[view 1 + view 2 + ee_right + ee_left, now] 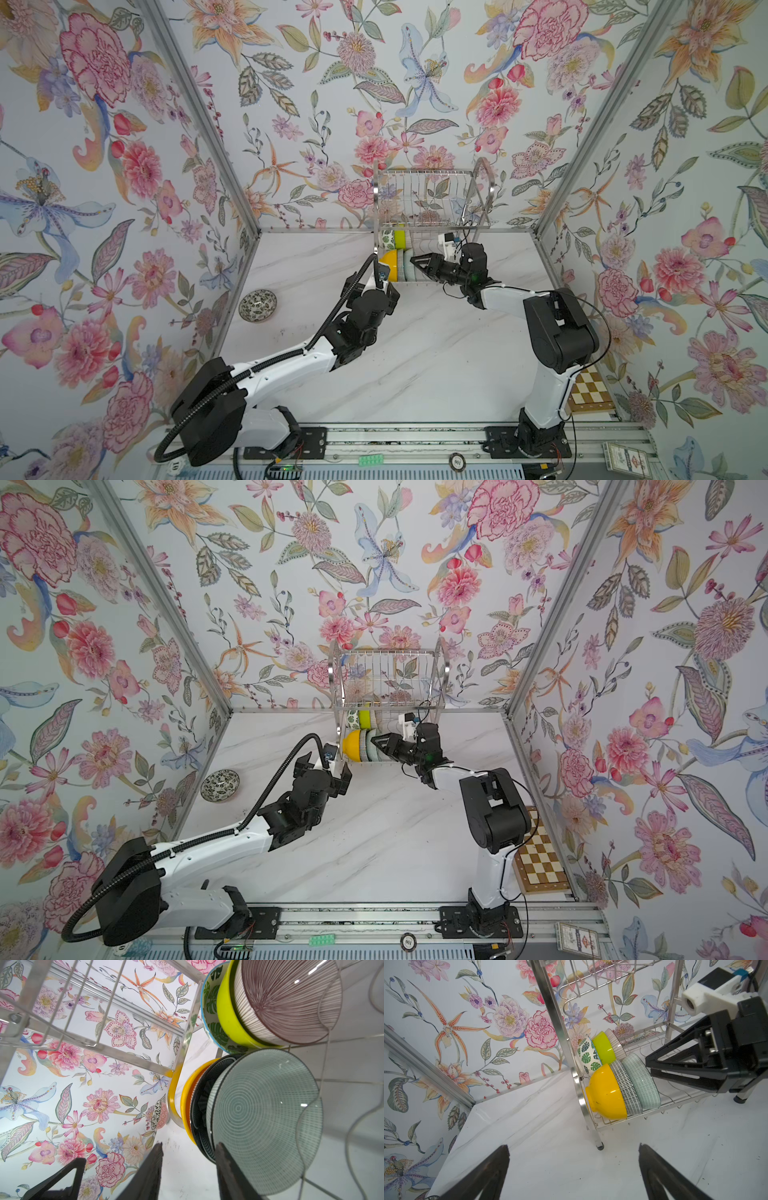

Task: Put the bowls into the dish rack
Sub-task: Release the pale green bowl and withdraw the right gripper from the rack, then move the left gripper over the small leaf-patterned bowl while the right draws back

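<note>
Silver two-tier wire dish rack [550, 1007] standing at white marble table's [436, 353] far edge, six bowls [604, 1093] leaning in lower tier. Left gripper [574, 1146] hovering wide open, empty; right gripper [188, 1145] gaping partway at round pale celadon bowl's [266, 1118] rim. Dark flower-patterned bowl [257, 305] sitting at left edge.

Glossy orange-yellow bowl [604, 1093], shiny metal wire dish rack [553, 1012], smooth marble-look table [550, 1167].

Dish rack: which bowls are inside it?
Six stand on edge in the lower tier of the rack: leaf, lime, pink-striped; yellow, black-white, celadon. They nest, so most insides are covered.
</note>
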Motion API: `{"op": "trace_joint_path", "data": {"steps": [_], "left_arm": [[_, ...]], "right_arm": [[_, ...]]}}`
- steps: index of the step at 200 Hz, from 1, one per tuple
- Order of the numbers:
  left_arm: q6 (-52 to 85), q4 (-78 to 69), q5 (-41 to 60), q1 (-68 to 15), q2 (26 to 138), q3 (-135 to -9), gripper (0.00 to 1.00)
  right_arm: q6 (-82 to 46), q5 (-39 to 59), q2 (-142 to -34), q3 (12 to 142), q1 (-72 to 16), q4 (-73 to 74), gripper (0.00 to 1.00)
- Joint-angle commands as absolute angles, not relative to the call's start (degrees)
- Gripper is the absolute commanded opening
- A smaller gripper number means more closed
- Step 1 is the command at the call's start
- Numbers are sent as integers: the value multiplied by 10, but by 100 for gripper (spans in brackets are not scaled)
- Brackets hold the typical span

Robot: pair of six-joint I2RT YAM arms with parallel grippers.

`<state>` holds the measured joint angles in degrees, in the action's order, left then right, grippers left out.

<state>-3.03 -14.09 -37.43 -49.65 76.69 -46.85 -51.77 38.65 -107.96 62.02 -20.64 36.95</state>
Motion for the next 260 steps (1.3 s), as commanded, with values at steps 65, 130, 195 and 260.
{"op": "trace_joint_path", "data": {"steps": [65, 130, 195, 260], "left_arm": [[97, 19, -339, -456, 761, -514, 99], [209, 149, -278, -349, 727, -482, 99], [201, 172, -176, -128, 708, -455, 99], [212, 144, -177, -3, 830, -498, 99]], "right_arm": [[-483, 358, -943, 501, -210, 405, 74], [-423, 324, -842, 469, -242, 337, 98], [-272, 197, -807, 519, -373, 207, 99], [-234, 119, -870, 595, -470, 129, 99]]}}
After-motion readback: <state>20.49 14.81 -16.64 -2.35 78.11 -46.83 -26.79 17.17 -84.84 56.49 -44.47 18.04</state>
